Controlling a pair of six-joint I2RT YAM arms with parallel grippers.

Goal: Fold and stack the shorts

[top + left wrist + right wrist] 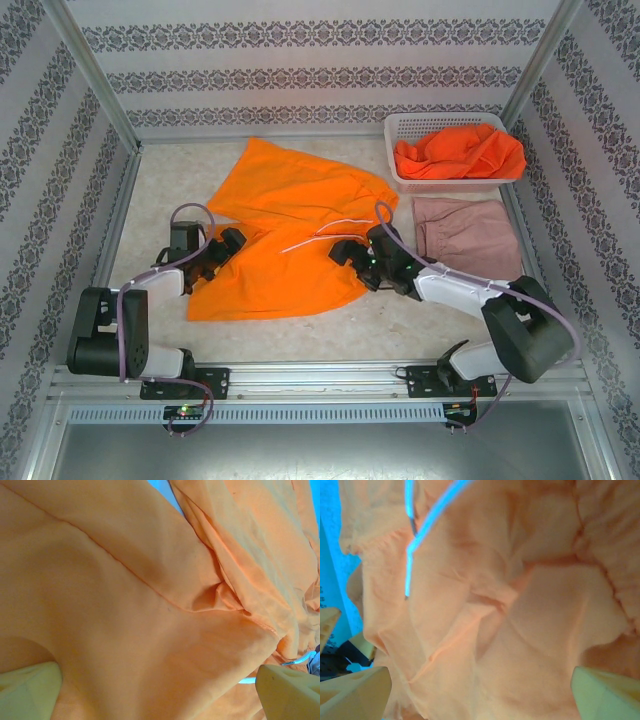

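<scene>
At the near side of the table [330, 335] the left gripper [228, 243] rests at the left edge of the spread orange shorts [280, 200]. Its jaws are wide apart and hold nothing, with cloth lying flat beneath the fingers. The right gripper [345, 256] sits over the same shorts' right half, beside the white drawstring [330, 228]. Its jaws are likewise spread wide over rumpled cloth, nothing pinched. These shorts lie slantwise, long axis roughly near left to far right, with one corner pointing at the back wall. Farther right, the pink shorts [465, 235] lie folded, a crosswise oblong. Just behind them stands the white basket [440, 121], holding the heaped orange shorts [460, 155].
</scene>
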